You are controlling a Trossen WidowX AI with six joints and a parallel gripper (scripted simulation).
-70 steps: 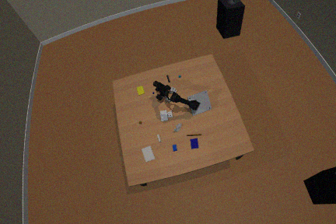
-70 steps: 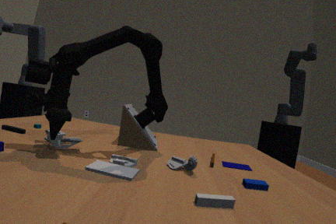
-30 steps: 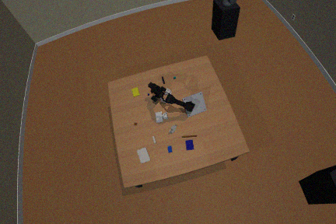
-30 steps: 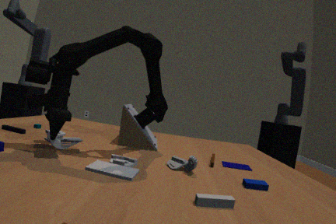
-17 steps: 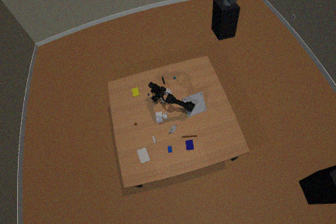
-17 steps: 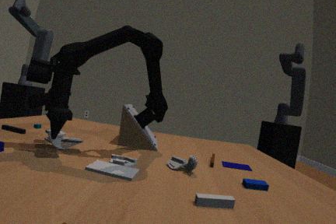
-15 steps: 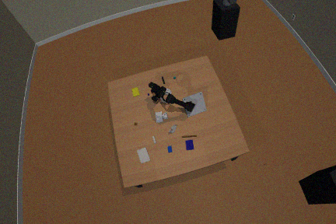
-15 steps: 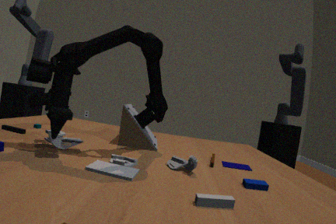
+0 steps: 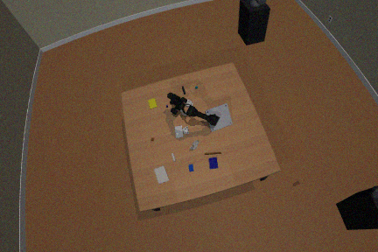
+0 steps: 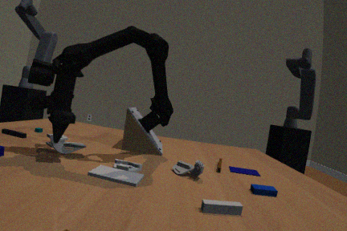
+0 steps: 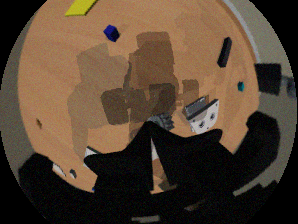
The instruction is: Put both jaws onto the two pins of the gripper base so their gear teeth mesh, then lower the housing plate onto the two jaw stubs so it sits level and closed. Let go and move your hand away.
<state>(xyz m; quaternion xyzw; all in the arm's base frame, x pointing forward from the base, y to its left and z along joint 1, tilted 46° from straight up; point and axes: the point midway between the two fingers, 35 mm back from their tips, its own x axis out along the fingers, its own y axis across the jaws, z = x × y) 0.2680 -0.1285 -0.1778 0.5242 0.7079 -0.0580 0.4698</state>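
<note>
My gripper [image 10: 59, 139] [image 11: 148, 124] is shut, its tips low over a grey jaw [image 10: 76, 146] [image 11: 165, 121]. The jaw's gear teeth show just beyond the tips; the fingers hide much of it, and contact is unclear. A pale piece with two dark round spots [image 9: 189, 102] [image 11: 205, 120] lies close beside that jaw. The other jaw [image 9: 194, 144] [image 10: 185, 168] lies apart on the table, its toothed end raised. A flat pale plate [image 9: 178, 132] [image 10: 114, 175] lies nearer the middle, with a small pale bracket [image 10: 128, 165] at its edge. I cannot tell surely which pale piece is base or housing.
A tilted grey board [image 9: 225, 117] [image 10: 132, 135] stands under the arm's base. A black bar [image 9: 184, 90] [image 10: 14, 133] [image 11: 225, 52], a teal block [image 10: 38, 130] [image 11: 241, 86], a blue block [image 10: 263, 190], and a white block [image 10: 222, 207] lie around.
</note>
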